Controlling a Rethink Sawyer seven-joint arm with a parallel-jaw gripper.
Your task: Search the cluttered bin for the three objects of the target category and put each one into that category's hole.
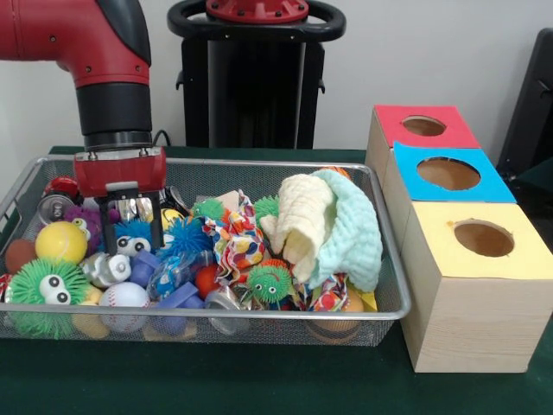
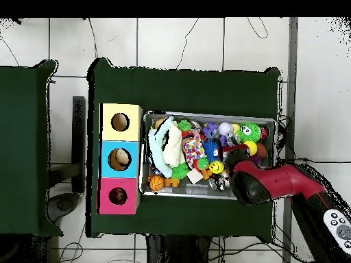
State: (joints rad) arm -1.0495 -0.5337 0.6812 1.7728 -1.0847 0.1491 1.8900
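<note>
A wire bin (image 1: 259, 163) holds several mixed toys, balls, cans and cloths. My gripper (image 1: 132, 235) is lowered into its left end, fingers (image 1: 109, 232) apart on either side of a small blue fuzzy toy with eyes (image 1: 133, 241). I see no squeeze on it. Around it lie a purple fuzzy toy (image 1: 84, 220), a yellow ball (image 1: 60, 241), a big green fuzzy toy (image 1: 41, 291) and a baseball (image 1: 123, 296). To the right stand three boxes with holes: red (image 1: 423, 126), blue (image 1: 448, 174) and yellow (image 1: 484, 239). In the overhead view the arm (image 2: 264, 181) hides the gripper.
Cream (image 1: 304, 216) and mint (image 1: 356, 226) cloths are piled high at the bin's right end, over a patterned cloth (image 1: 235, 242). A small green fuzzy toy (image 1: 270, 283) lies near the front. Overhead, something pale shows inside the blue box's hole (image 2: 120, 159).
</note>
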